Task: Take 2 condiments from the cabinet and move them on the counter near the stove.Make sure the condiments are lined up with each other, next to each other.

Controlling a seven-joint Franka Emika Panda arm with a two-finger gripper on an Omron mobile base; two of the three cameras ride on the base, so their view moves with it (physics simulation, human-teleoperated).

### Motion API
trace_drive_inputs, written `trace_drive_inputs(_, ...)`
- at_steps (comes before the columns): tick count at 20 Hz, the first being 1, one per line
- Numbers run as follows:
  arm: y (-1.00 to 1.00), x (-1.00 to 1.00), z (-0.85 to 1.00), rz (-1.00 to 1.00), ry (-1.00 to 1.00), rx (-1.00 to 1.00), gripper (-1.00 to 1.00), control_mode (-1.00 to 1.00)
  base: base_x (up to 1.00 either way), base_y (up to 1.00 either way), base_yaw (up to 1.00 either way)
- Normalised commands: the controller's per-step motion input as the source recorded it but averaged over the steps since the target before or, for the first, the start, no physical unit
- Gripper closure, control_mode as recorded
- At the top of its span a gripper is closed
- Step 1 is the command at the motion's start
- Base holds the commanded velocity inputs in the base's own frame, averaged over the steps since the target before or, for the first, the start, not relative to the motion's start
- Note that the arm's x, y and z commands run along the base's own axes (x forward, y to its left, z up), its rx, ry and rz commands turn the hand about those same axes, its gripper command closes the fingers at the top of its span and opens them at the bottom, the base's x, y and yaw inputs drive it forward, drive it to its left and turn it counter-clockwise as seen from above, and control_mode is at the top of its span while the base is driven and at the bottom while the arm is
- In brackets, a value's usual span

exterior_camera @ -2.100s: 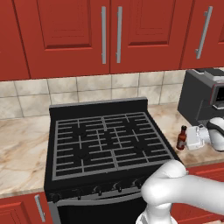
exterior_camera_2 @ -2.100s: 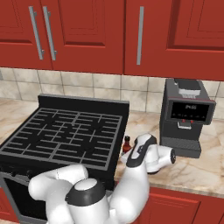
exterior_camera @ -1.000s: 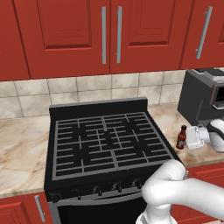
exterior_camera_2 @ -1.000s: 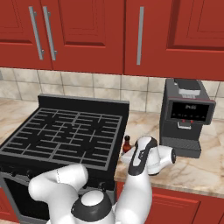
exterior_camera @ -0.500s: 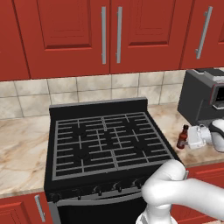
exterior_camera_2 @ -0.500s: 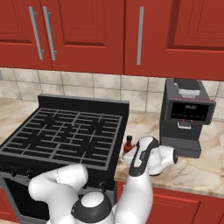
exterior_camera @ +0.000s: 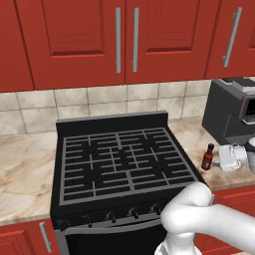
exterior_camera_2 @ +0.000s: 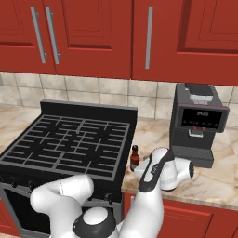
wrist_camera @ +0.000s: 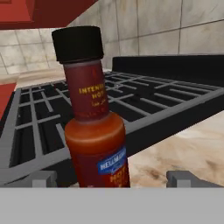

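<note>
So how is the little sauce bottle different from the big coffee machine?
The sauce bottle is small, slim and dark brown with a red label; the coffee machine is big, boxy and dark grey. The bottle stands right beside the stove; the machine sits further along. Both stand upright on the counter.

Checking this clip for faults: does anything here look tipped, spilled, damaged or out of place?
Nothing stands out. The dark brown bottle stands upright on the counter beside the stove, cap on, no spill. The open fingers flank it without touching. Cabinet doors are shut.
</note>
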Motion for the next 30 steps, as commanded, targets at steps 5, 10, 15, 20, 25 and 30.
trace_drive_inputs(5, 0.0, -0.03, 0.35, 0.0, -0.01, 0.0, -1.0, -1.0, 0.0, 0.0, 0.0)
trace_drive_inputs(10, -0.08, -0.4, 0.53, 0.0, 0.0, 0.0, -1.0, -1.0, 0.0, 0.0, 0.0)
trace_drive_inputs(15, -0.06, -0.54, 0.55, -0.03, 0.01, 0.0, -1.0, -1.0, 0.0, 0.0, 0.0)
trace_drive_inputs(20, 0.01, -0.73, 0.69, -0.14, 0.01, 0.0, -1.0, -1.0, 0.0, 0.0, 0.0)
trace_drive_inputs(25, 0.32, -0.62, 0.67, -0.27, 0.03, 0.0, -1.0, -1.0, 0.0, 0.0, 0.0)
trace_drive_inputs(30, 0.73, -0.46, 0.49, -0.45, 0.22, -0.05, -1.0, -1.0, 0.0, 0.0, 0.0)
